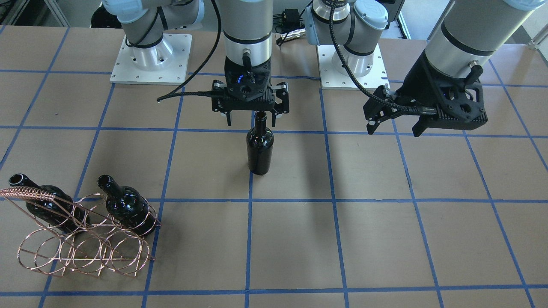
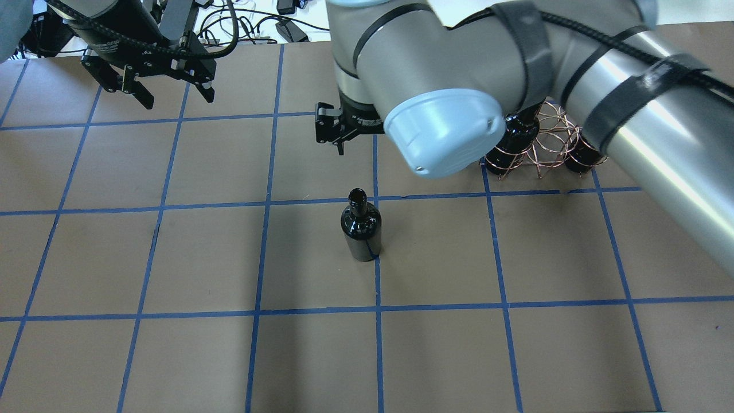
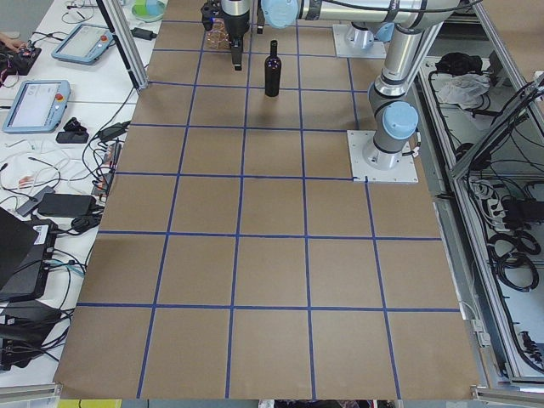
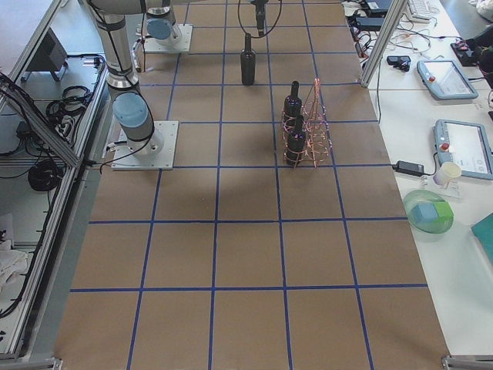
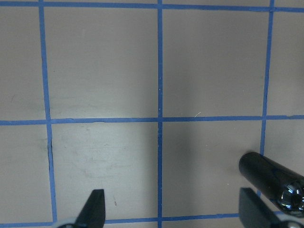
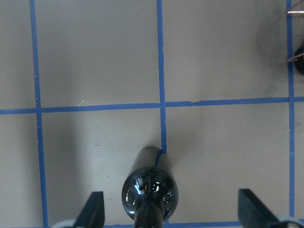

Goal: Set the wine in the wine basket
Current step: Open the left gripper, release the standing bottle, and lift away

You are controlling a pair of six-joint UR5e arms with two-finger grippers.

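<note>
A near-black wine bottle [image 1: 260,147] stands upright at the table's middle; it also shows in the overhead view [image 2: 361,229]. My right gripper [image 1: 251,121] is open and hovers just above its mouth. In the right wrist view the bottle [image 6: 149,190] lies below and between the spread fingers [image 6: 95,209]. The copper wire wine basket [image 1: 85,244] stands at my right side and holds two more bottles [image 1: 47,205] [image 1: 126,207]. In the overhead view the basket [image 2: 553,140] is partly hidden by my right arm. My left gripper [image 1: 394,130] is open and empty, off to the left of the bottle.
The table is brown paper with a blue tape grid. Two arm base plates [image 1: 150,60] [image 1: 352,64] sit at the robot's edge. A black cable [image 1: 180,87] hangs from the right arm. A desk with tablets [image 4: 454,77] flanks the table side opposite the arm bases.
</note>
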